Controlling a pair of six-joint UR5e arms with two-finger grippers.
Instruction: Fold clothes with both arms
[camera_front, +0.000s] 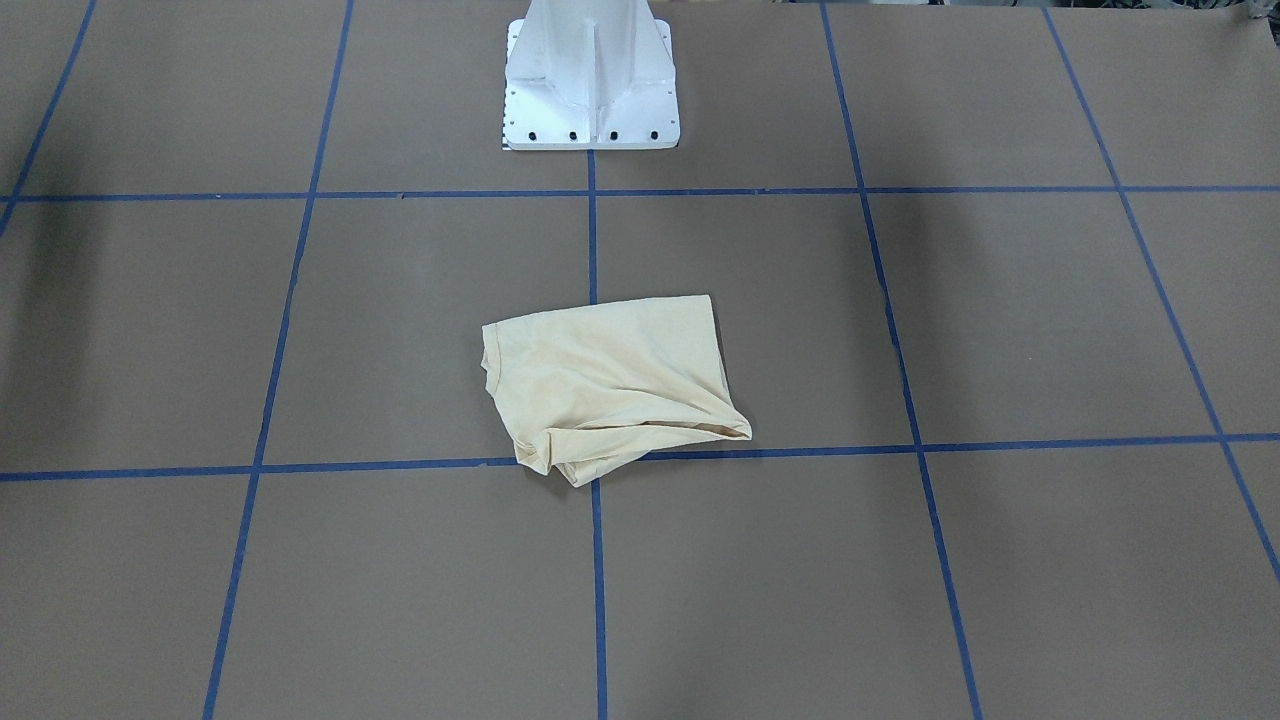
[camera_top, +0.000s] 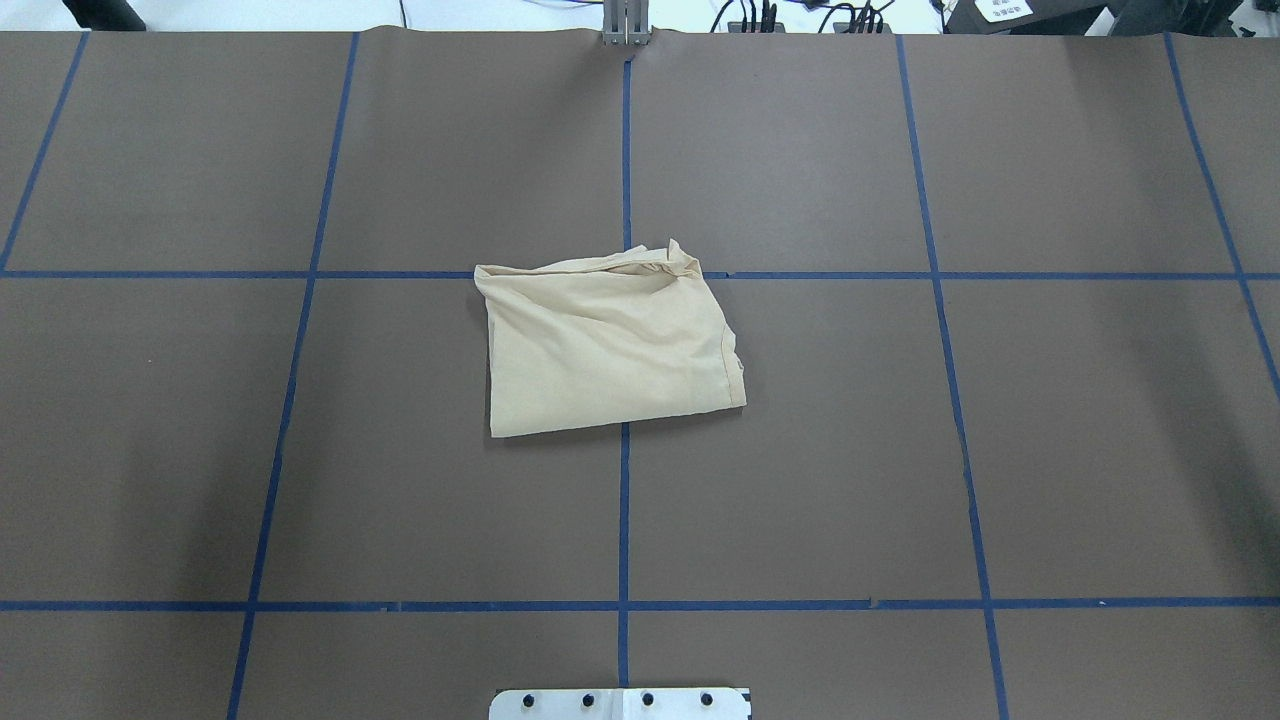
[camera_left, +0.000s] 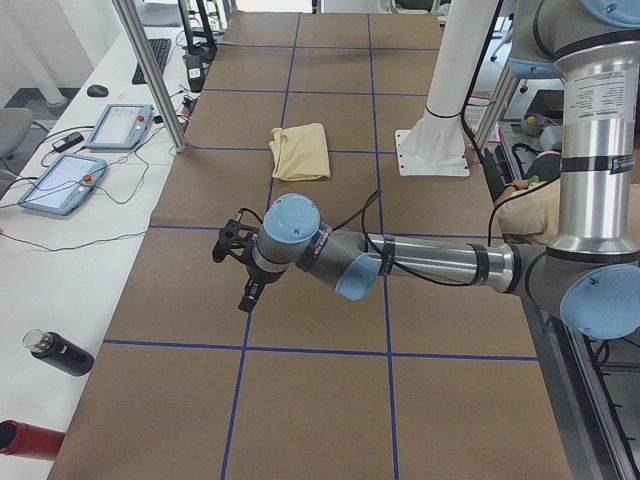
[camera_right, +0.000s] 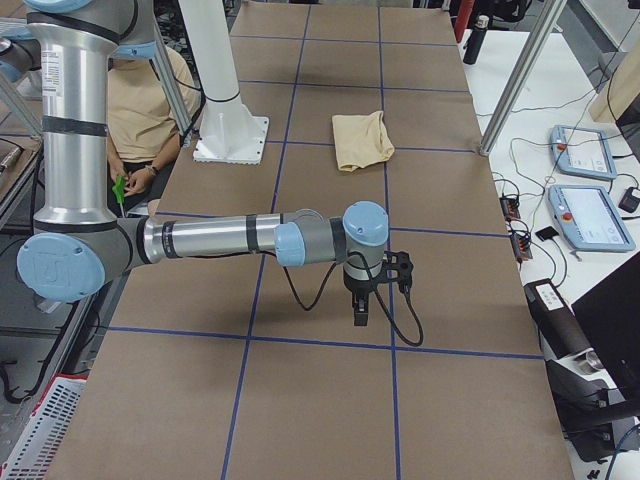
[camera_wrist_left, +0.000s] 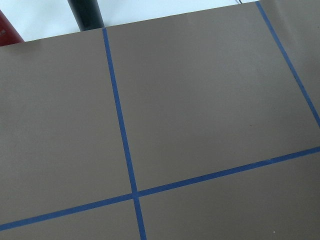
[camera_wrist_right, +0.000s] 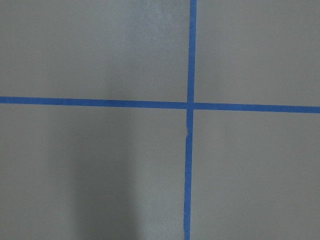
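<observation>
Shirt (camera_top: 605, 345) lies at the centre of the desk (camera_top: 800, 480), across the middle crossing of the blue tape (camera_top: 624, 520). It is a rough rectangle several layers thick. The edge away from the robot is bunched; the other edges lie flat.

Handling (judgement): light, soft and limp, with no stiffness to hold a shape. The layers are likely to slide apart if only the top one is pinched. Best hold is at two corners of one flat edge, pinching through all layers.

Left claw (camera_left: 247, 298) hangs over bare desk, well apart from the shirt, toward the robot's left end. Right claw (camera_right: 360, 312) likewise toward the right end. Neither touches cloth. Both wrist views show desk and tape, the left one also a red and a dark cylinder on a white surface. Cannot tell whether either claw is released or clenched.
</observation>
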